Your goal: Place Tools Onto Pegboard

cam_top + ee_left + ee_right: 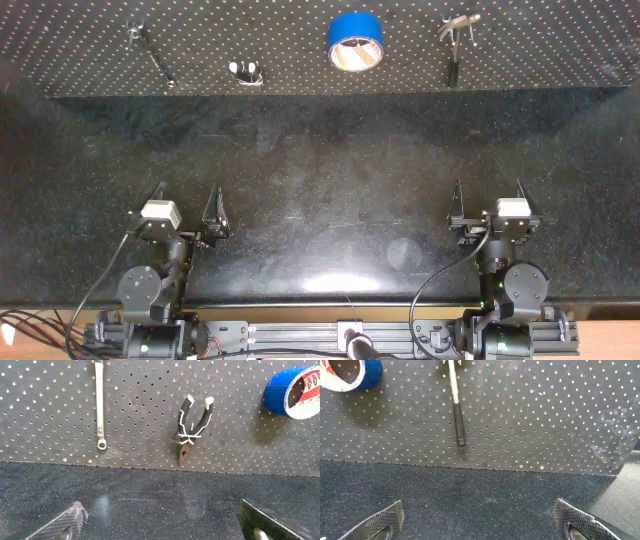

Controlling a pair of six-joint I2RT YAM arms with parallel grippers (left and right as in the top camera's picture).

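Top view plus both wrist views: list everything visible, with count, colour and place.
Pegboard: one, black, along the worktop's far edge.
Wrench: one, silver, hanging at the pegboard's left.
Pliers: one, black handles, white tips, right of the wrench.
Tape roll: one, blue, near the pegboard's middle.
Hammer: one, silver shaft, black grip, right of the tape roll.
Worktop: one, black, speckled, before the pegboard.
Left gripper: one, black, open, worktop's near left.
Right gripper: one, black, open, worktop's near right.
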